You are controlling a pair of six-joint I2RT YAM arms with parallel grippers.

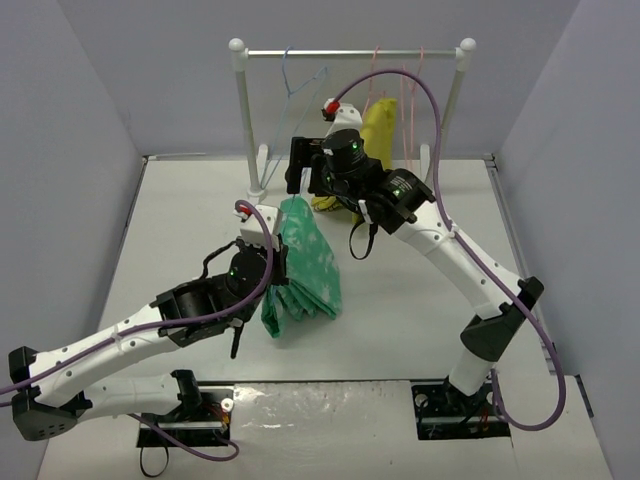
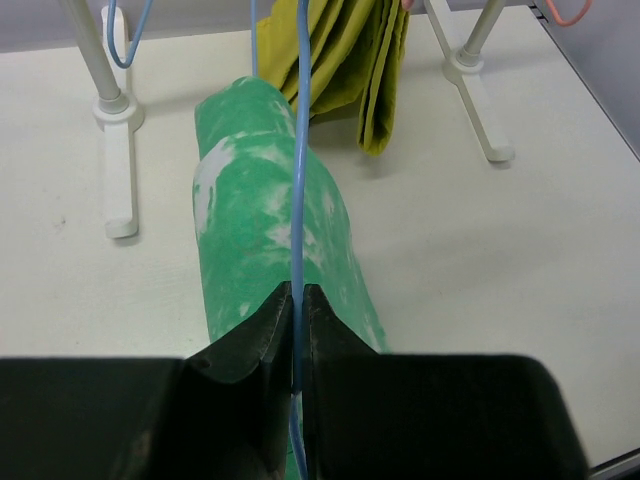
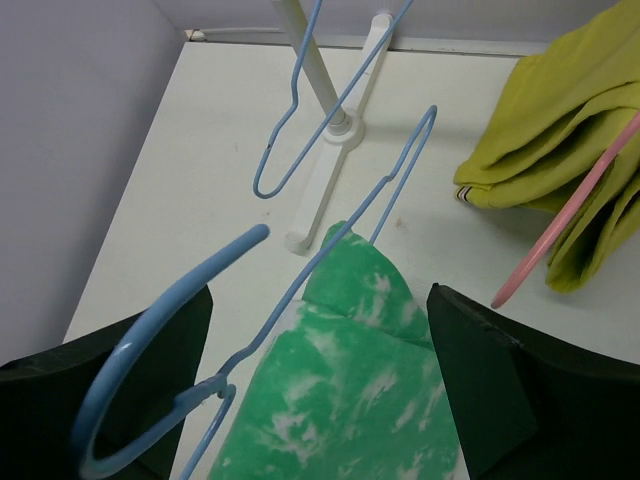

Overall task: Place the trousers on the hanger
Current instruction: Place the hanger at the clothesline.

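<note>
The green, white-blotched trousers (image 1: 305,265) hang folded over the light-blue hanger (image 2: 299,200), their lower end hanging free above the table. My left gripper (image 1: 268,240) is shut on the hanger's wire, which runs up between the closed fingertips (image 2: 297,300). In the right wrist view the hanger's hook (image 3: 170,290) curves just in front of the left finger (image 3: 150,370), and the trousers (image 3: 350,390) fill the gap between the jaws. My right gripper (image 3: 320,300) is open above them, holding nothing, and hovers near the rack (image 1: 298,170).
A white clothes rack (image 1: 350,52) stands at the back. On it hang another light-blue hanger (image 3: 300,100), pink hangers (image 1: 410,100) and a mustard-yellow garment (image 1: 380,125). The rack's feet (image 2: 120,180) rest on the table beside the trousers. Grey walls close both sides.
</note>
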